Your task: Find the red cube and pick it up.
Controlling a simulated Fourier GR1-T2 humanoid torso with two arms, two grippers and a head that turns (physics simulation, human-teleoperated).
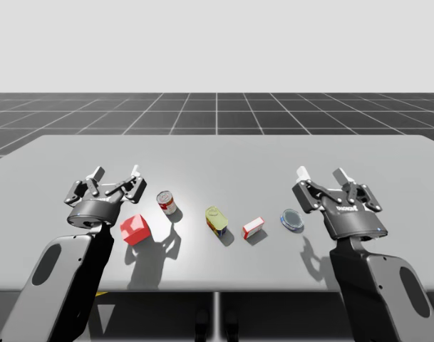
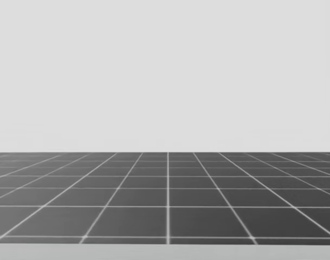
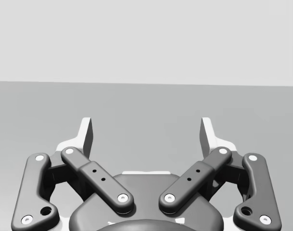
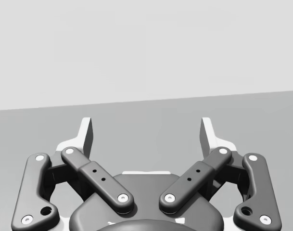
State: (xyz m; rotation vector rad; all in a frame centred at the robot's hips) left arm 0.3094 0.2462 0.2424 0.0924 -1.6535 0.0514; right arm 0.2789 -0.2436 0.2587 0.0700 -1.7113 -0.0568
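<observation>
Left gripper (image 1: 115,173) fingers apart, empty; right gripper (image 1: 320,174) same. You'll find the red cube (image 1: 134,229) on the table (image 1: 217,160), just beside the left wrist on its inner side: plain solid red, slightly rotated, untouched.

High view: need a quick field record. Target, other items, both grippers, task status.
target: red cube, on the table, left part, toward the near edge
left gripper: open, holding nothing; cube sits beside its wrist, not grasped
right gripper: open, holding nothing
other items, in a row right of the cube: red-and-white can, yellow-green can, red-and-white box, blue round tin
status: pick not yet done
</observation>
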